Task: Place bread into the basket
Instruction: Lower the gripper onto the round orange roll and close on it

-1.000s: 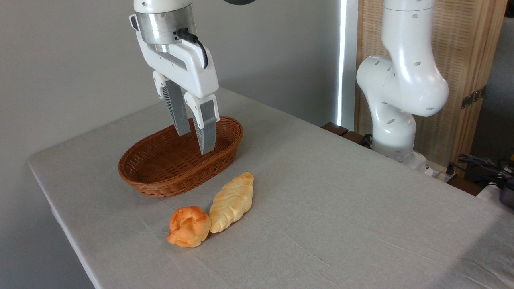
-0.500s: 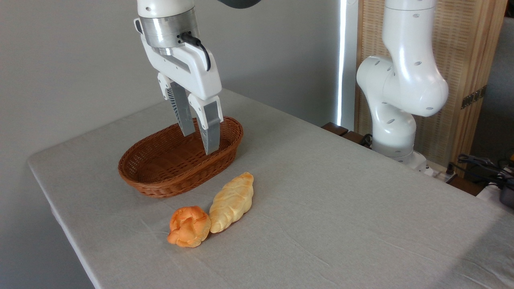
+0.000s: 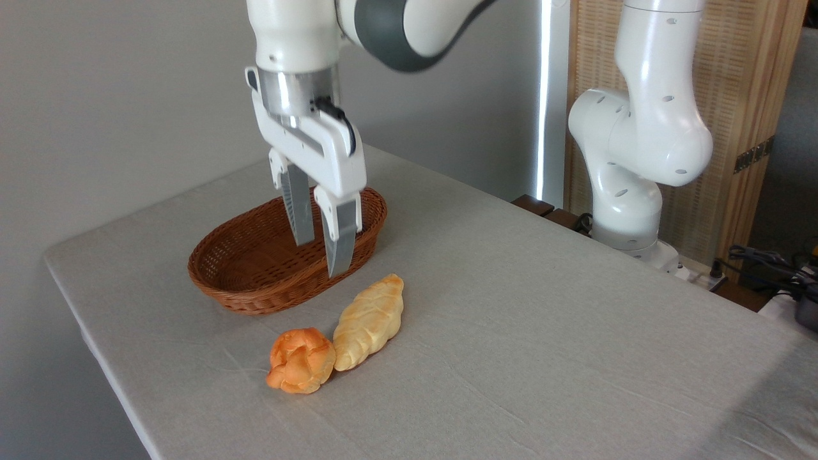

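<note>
In the fixed camera's view, a worktop [image 3: 511, 306] covered in a pale grey cloth ran from the near left corner back towards the right. The white robot arm [image 3: 639, 134] rose from its base at the far right edge and reached across the top of the picture, with its wrist pointing down over the left half of the worktop.

The claw [image 3: 321, 252] hung in the air with its two grey fingers [image 3: 340, 239] pointing down and a wide gap between them, so it stood fully open and held nothing. Its tips showed in front of the right-hand part of the basket [image 3: 255, 281], near the front rim; how high they hung above the wicker could not be told from this angle.

The basket was an oval, shallow, reddish-brown woven one, lying on the cloth towards the back left, and nothing showed inside it.

The bun [image 3: 300, 360], small, roundish, orange-golden and knotted, lay on the cloth in front of the basket and well apart from the claw. Its right side touched the lower end of a longer pale-yellow braided loaf [image 3: 370, 321], which lay slantwise, its far end pointing up and to the right, near the basket's front rim but not touching it.

Behind the arm stood a wooden slatted screen [image 3: 741, 115], and some dark cables [image 3: 767, 262] lay at the far right.
</note>
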Robot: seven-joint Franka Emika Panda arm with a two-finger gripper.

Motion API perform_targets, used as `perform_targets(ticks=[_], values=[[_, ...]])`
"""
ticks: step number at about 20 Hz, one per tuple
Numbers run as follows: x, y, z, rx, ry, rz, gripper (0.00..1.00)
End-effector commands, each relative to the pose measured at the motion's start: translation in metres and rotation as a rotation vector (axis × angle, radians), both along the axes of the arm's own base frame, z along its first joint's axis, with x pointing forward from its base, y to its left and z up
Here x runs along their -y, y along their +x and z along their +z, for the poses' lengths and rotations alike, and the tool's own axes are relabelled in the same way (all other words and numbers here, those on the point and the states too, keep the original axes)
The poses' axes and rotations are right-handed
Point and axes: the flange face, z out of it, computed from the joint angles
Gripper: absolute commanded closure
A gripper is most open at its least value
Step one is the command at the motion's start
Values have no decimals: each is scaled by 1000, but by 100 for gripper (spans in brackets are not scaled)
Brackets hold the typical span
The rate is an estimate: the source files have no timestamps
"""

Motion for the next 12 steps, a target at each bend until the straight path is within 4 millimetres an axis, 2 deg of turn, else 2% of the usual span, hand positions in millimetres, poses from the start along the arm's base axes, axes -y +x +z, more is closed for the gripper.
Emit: perform_targets(ticks=[1, 3, 6, 10, 12], values=[[-5, -2, -25, 77, 0, 0, 0], [-12, 5, -31, 111, -4, 15, 0], [-37, 21, -35, 178, -10, 68, 0], [-40, 38, -63, 197, -2, 82, 0], [-41, 40, -70, 196, 3, 81, 0]])
